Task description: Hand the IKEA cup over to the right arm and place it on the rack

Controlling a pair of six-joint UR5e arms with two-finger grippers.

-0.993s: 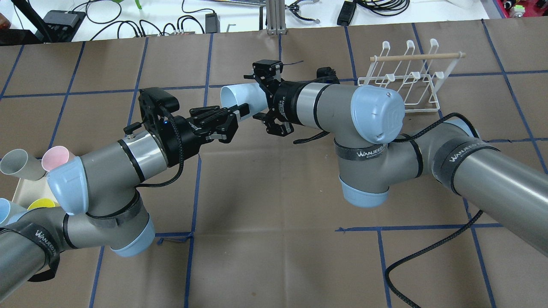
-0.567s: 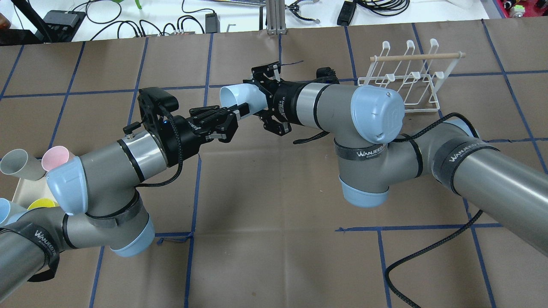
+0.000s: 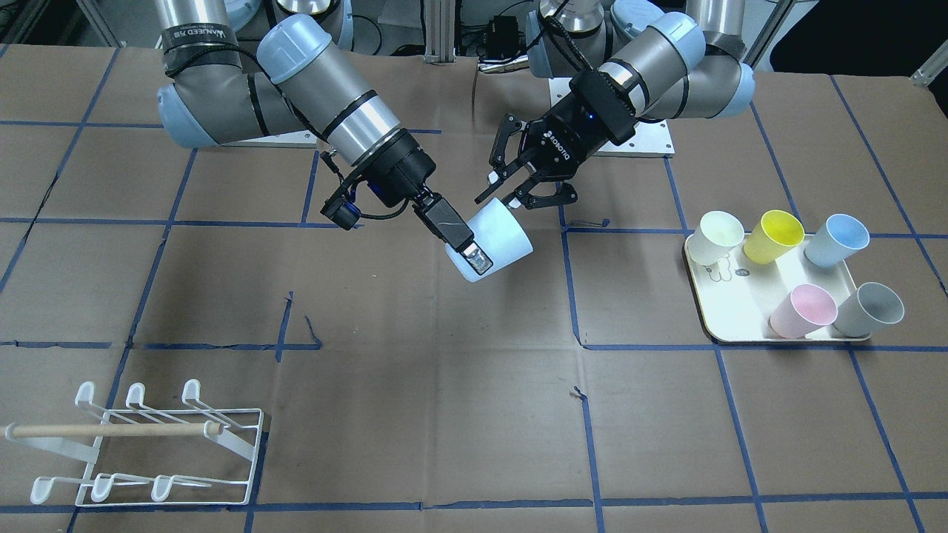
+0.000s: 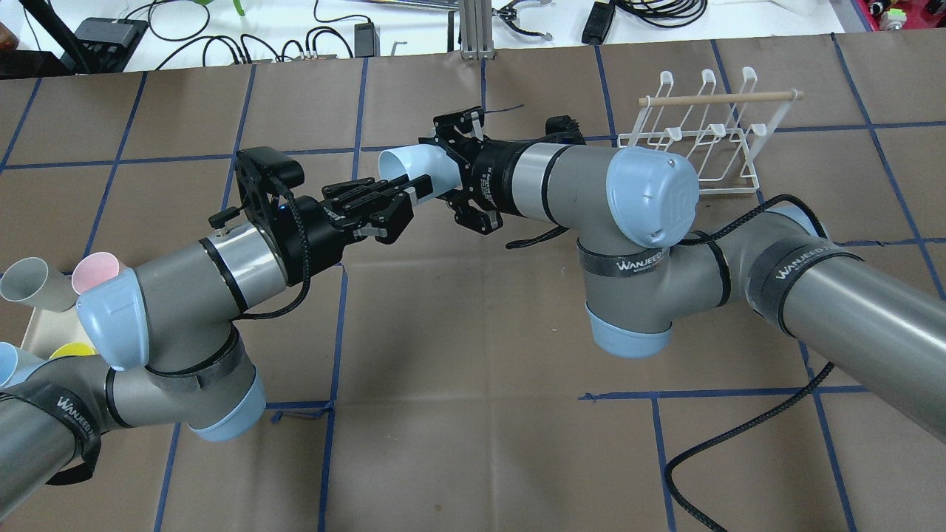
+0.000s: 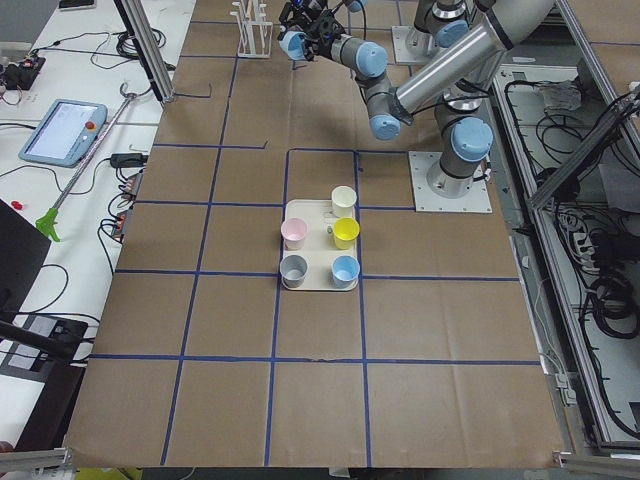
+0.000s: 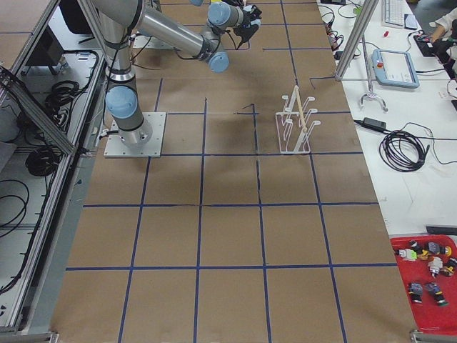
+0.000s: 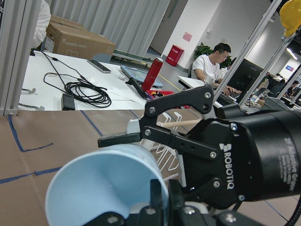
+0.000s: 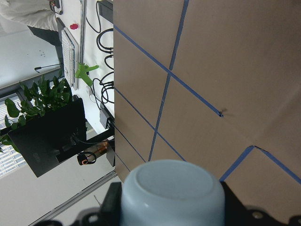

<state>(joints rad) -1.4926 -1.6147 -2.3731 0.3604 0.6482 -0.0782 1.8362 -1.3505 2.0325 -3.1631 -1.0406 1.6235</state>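
Note:
The light-blue IKEA cup point(image 3: 503, 237) hangs above the table's middle, lying on its side between both grippers; it also shows in the overhead view point(image 4: 414, 162). My right gripper point(image 3: 470, 259) point(image 4: 443, 174) is shut around the cup's base, which shows at the bottom middle of the right wrist view point(image 8: 171, 188). My left gripper point(image 3: 498, 200) point(image 4: 412, 196) sits at the cup's rim point(image 7: 103, 183), jaws slightly apart, one finger inside and one outside. The white wire rack point(image 3: 148, 459) point(image 4: 709, 133) stands empty on my right side.
A cream tray point(image 3: 740, 318) on my left side holds several coloured cups. A black cable point(image 4: 739, 443) from the right arm trails over the near table. Cables and gear lie beyond the far edge.
My right gripper, open around the cup's base a second ago, closed on it. My left gripper's jaws have since spread a little and the left arm shifted slightly. The cup stayed put.

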